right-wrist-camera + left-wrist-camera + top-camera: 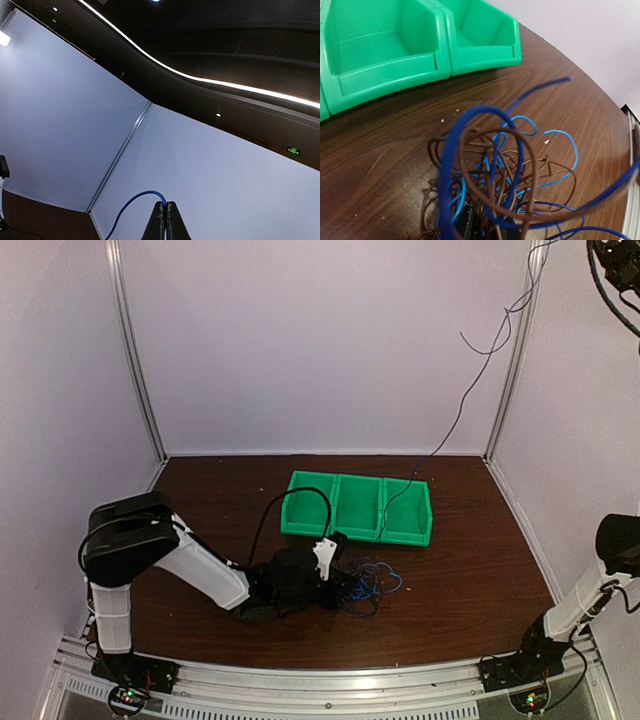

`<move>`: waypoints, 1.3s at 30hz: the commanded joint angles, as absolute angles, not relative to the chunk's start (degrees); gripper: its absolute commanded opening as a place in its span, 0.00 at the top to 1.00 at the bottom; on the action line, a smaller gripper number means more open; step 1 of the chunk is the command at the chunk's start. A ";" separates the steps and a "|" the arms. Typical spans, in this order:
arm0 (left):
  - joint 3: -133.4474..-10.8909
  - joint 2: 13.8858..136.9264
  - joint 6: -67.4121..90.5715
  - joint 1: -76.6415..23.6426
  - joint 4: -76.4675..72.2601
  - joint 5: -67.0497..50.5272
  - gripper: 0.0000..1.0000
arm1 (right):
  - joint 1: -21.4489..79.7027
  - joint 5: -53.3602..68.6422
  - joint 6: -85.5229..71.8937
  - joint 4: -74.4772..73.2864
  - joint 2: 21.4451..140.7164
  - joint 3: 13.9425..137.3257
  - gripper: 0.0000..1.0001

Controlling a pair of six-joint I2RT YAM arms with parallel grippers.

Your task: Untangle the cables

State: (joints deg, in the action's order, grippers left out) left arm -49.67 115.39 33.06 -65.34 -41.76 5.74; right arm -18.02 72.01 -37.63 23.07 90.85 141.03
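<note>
The cables [368,585] lie as a tangled bunch of blue and dark wires on the brown table, just in front of the green bins. My left gripper [343,583] is low at the bunch's left side. In the left wrist view its dark fingertips [467,224] are buried in blue and brown loops [490,165], nearly closed with wires between them. One thin blue cable [497,343] runs from the bins up toward the top right. My right gripper [166,205] is raised high and shut on that blue cable partway along.
Three joined green bins [300,510] stand behind the bunch, and their front walls [385,70] fill the upper left of the left wrist view. White walls with metal corner posts [137,360] enclose the table. A metal rail [330,680] runs along the near edge.
</note>
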 commanded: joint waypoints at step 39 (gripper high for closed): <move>-44.65 94.36 43.21 -61.57 -2.37 24.76 0.27 | -13.74 56.26 -1.06 -6.49 82.93 108.73 1.00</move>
